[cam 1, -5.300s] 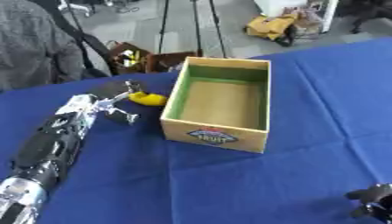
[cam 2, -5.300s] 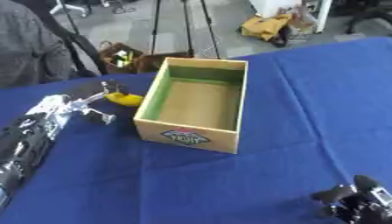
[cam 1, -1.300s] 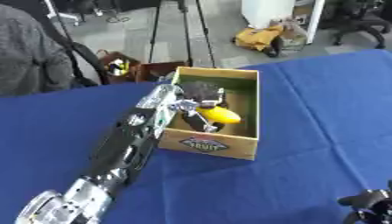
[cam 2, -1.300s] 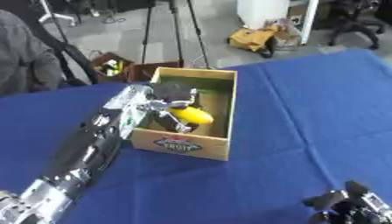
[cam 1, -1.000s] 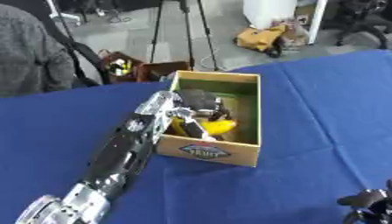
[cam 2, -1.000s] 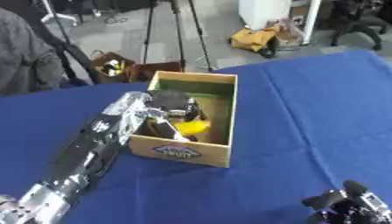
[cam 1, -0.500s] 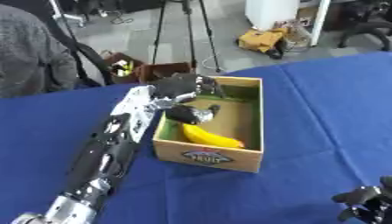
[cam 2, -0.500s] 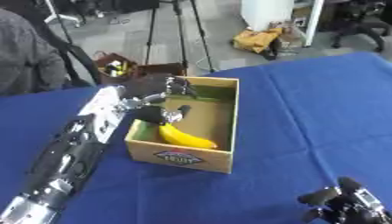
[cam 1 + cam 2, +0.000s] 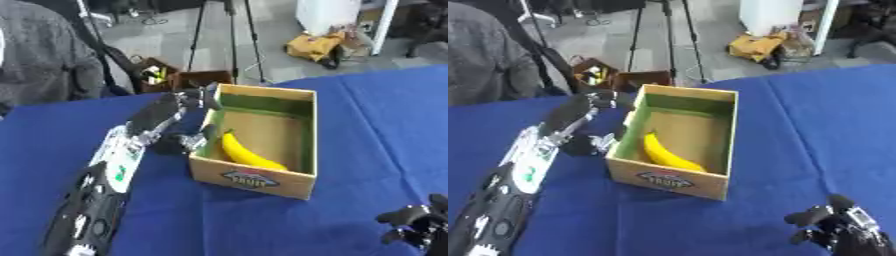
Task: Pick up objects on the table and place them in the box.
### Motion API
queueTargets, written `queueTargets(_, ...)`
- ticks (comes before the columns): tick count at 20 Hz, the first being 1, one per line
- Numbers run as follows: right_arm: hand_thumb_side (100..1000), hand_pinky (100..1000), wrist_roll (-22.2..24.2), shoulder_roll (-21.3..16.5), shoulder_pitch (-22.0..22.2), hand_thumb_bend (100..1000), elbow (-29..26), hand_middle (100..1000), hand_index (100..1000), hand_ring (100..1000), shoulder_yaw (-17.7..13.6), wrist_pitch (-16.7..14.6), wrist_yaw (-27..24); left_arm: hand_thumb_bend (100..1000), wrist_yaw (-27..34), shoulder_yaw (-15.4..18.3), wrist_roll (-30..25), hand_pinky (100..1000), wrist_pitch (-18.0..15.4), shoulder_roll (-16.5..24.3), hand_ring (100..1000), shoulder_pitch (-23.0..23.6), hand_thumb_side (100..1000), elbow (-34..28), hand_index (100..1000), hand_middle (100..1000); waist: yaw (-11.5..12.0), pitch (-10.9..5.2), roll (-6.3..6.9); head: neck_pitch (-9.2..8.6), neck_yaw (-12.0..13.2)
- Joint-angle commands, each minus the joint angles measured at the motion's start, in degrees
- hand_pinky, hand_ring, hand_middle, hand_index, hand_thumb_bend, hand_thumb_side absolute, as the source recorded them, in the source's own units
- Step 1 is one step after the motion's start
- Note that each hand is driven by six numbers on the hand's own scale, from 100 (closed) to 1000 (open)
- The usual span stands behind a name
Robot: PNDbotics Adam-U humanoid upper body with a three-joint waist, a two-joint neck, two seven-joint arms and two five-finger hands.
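— What do we see, largest first?
— A blue table point(image 9: 350, 115) bearing an open cardboard box point(image 9: 254, 177), green-lined inside.

— And our hands?
— Our left hand point(image 9: 188, 117) hangs just outside the box's left wall, fingers apart, holding nothing. Our right hand point(image 9: 837, 227) sits at the near right corner, fingers relaxed.

— The fruit?
— A yellow banana point(image 9: 245, 152) lies inside the box, along its front side.

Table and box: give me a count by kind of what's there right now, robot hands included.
Bananas: 1, the yellow banana lying in the box
Boxes: 1, the open cardboard box on the blue table
Robot hands: 2, the left hand beside the box's left wall, the right hand at the lower right corner
Total: 4
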Motion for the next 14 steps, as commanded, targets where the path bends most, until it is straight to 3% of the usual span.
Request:
queueTargets(1,909,530,-0.4,-1.4,-0.7,100,-1.5,494,532,706,-0.7,-0.2,-0.6,248,3.1,0.9,3.0,798,2.5,-0.1,709,2.2,1000,-3.2,798,689,0.5,-0.56,-0.32,-0.53,-0.7)
queueTargets(6,894,531,-1.0,-3.0,-1.3,100,-2.4,499,533,711,-1.1,-0.6,-1.3,268,7.6,1.6,7.5,787,7.0,-2.9,686,9.5,1000,-0.2,791,665,1.4,-0.83,-0.44,-0.05,-0.9)
queueTargets(14,869,535,-1.6,-6.7,-4.0,100,-2.6,528,539,731,-1.4,-1.0,-3.4,266,14.8,-4.6,12.6,780,14.0,-4.8,666,21.1,1000,-9.5,787,635,2.1,-1.96,-1.28,1.07,0.1)
